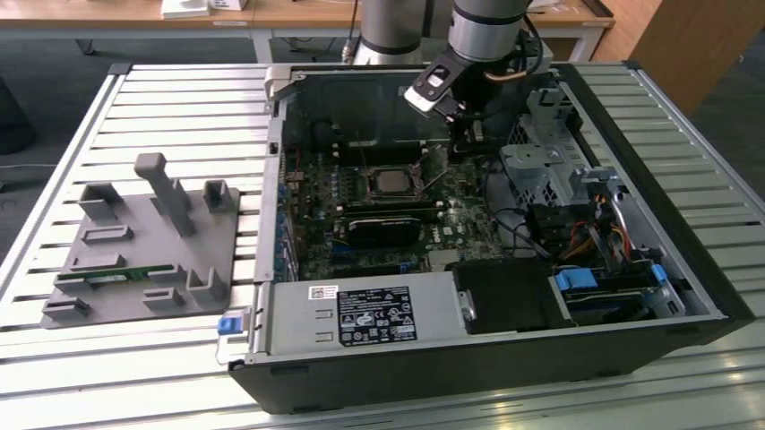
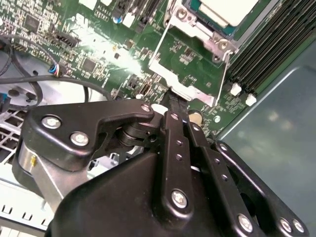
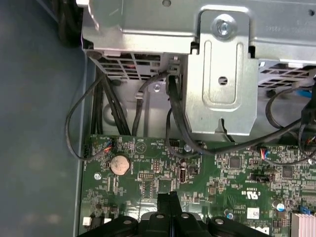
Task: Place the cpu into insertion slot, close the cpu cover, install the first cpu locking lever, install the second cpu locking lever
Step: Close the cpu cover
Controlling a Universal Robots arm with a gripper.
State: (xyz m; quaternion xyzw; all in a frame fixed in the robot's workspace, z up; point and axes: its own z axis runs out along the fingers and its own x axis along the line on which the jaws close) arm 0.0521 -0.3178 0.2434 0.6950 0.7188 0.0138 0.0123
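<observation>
The cpu point(image 1: 389, 183) lies in the insertion slot point(image 1: 365, 170) on the green board inside the open computer case. In the second wrist view its pale face point(image 2: 224, 10) sits within the slot's silver rim point(image 2: 217, 42). The cpu cover point(image 2: 160, 66), a silver frame with green board showing through its cut-out, stands swung open off the slot. A thin wire lever point(image 2: 227, 74) runs along its side. My gripper point(image 1: 460, 143) hangs on the exterior view's right of the slot. Its black fingertips point(image 2: 174, 96) are shut together at the cover's outer edge, with nothing seen between them. The shut gripper point(image 3: 168, 197) hovers over the board.
A black graphics card point(image 1: 382, 228) lies just in front of the slot, with the power supply point(image 1: 358, 313) nearer still. A metal drive cage point(image 1: 544, 170) with cables stands close on the exterior view's right. A grey fixture point(image 1: 143, 242) sits on the slatted table outside the case.
</observation>
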